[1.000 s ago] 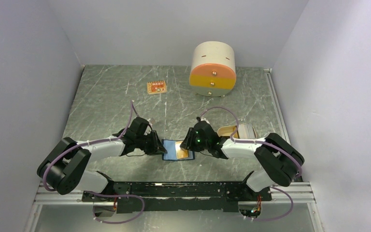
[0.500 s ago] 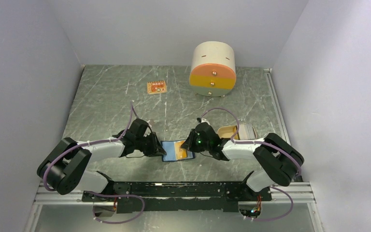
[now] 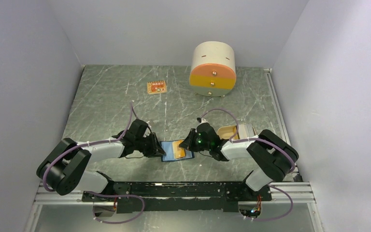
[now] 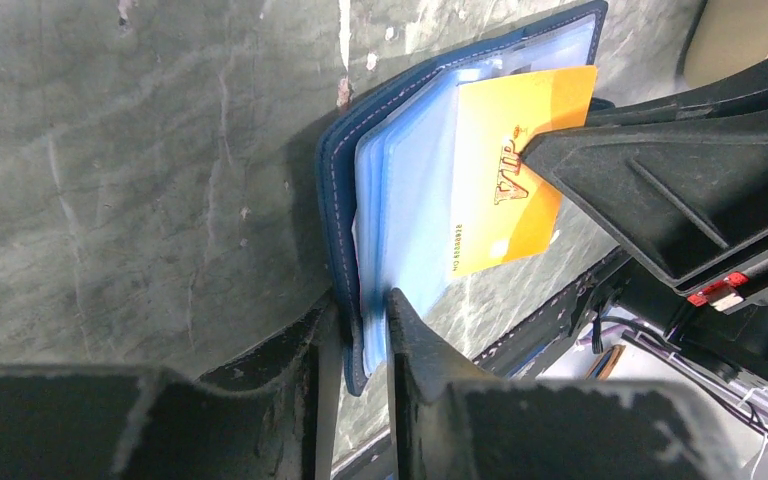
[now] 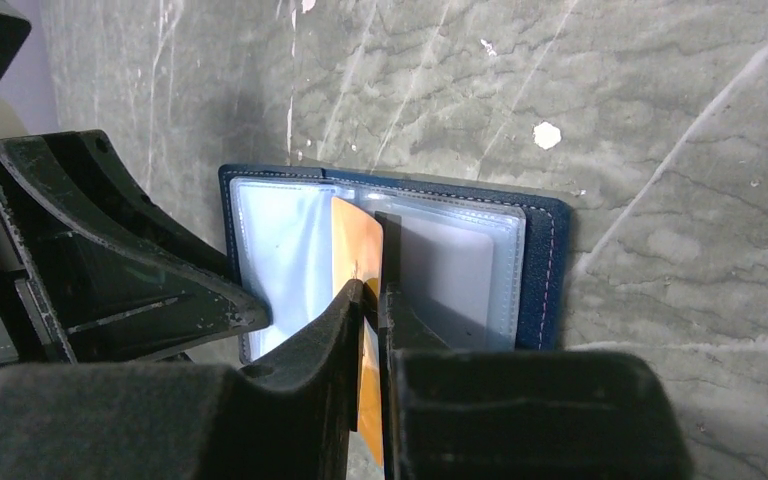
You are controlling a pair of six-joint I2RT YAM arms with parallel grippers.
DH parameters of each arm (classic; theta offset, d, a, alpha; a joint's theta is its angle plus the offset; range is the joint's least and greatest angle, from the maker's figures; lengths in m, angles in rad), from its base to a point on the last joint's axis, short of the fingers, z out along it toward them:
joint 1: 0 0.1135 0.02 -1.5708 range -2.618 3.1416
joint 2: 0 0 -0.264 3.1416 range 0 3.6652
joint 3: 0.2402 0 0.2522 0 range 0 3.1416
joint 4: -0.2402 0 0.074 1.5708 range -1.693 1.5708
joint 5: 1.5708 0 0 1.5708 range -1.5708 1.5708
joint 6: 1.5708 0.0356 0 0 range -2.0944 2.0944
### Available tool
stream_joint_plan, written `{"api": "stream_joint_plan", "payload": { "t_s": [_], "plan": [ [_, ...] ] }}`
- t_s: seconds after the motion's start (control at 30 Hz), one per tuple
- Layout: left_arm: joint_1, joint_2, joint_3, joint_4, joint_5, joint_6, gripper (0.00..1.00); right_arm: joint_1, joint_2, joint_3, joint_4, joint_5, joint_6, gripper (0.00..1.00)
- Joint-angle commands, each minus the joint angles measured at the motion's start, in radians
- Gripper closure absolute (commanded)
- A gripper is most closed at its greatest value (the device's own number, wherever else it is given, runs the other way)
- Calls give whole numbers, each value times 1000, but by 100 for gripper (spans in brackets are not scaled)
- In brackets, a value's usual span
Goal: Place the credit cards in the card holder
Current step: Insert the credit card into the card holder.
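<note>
Holder [image 3: 170,151] lies open mid-table from above, left claw [image 3: 157,146] and right claw [image 3: 188,143] flanking it. Left wrist: left claw pinches the holder's edge. Right wrist: right claw clamps an orange card [image 5: 355,245] edge-on over the sleeves [image 5: 280,250].

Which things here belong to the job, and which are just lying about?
Job: card holder, clamped by left gripper; orange card, pinched by right gripper; tan open tray nearby.
Lying about: round drawer unit; small orange tag.
</note>
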Motion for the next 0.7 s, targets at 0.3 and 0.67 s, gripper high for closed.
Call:
{"api": "stream_joint_plan", "payload": {
  "t_s": [0.3, 0.67],
  "plan": [
    [4, 2, -23, 80, 21, -9, 74, -1, 18, -129, 106, 33, 100, 93],
    [5, 19, -9, 82, 29, -11, 74, 18, 53, -123, 133, 27, 129, 93]
  ]
}}
